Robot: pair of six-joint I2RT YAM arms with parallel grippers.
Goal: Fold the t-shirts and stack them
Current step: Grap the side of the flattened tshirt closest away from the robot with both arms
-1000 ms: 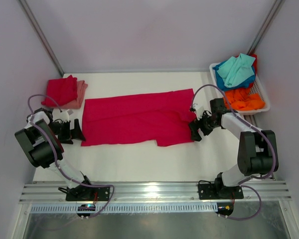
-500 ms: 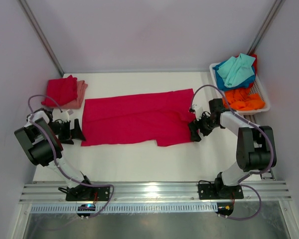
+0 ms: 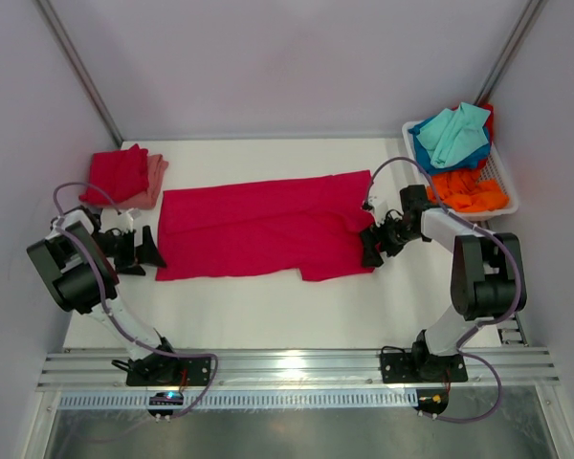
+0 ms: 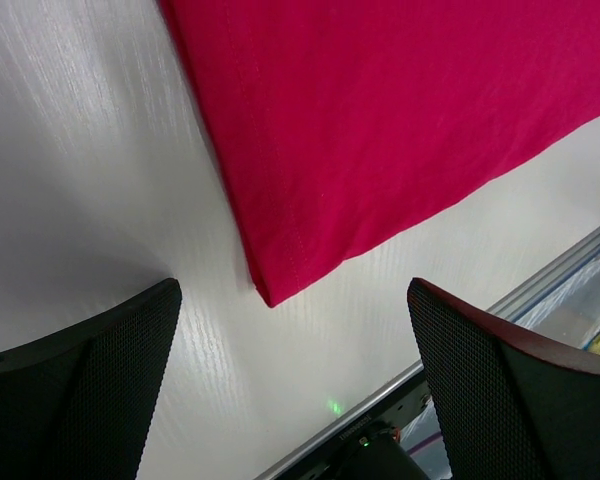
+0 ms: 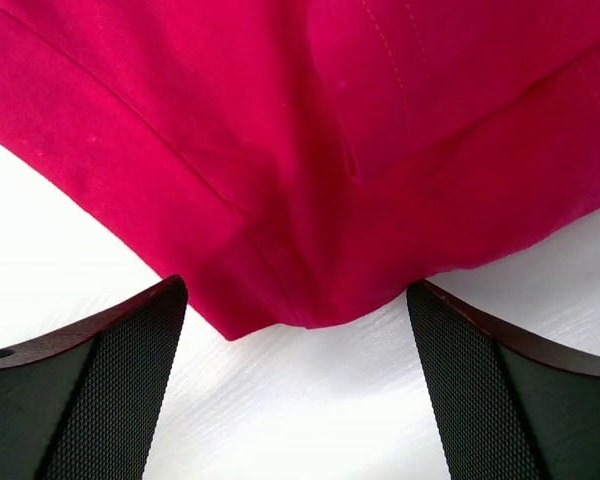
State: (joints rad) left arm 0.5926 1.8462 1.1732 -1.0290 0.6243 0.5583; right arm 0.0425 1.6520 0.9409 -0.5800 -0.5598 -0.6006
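A crimson-red t-shirt [image 3: 263, 228] lies folded into a long flat strip across the middle of the table. My left gripper [image 3: 145, 251] stands open just off the strip's near left corner [image 4: 275, 285], nothing between its fingers. At the strip's right end my right gripper [image 3: 371, 250] is open too, with the cloth's edge [image 5: 310, 300] just ahead of its jaws. Folded crimson [image 3: 115, 174] and salmon pink [image 3: 154, 179] t-shirts are stacked at the far left. Teal [image 3: 456, 132], blue [image 3: 427, 151] and orange [image 3: 471, 191] t-shirts fill the basket.
The white plastic basket [image 3: 504, 184] stands at the far right corner, close behind my right arm. A metal rail [image 3: 297, 368] runs along the table's near edge.
My right gripper has edged a little left, closer to the strip's right end. The left gripper has shifted slightly. The shirt lies as before.
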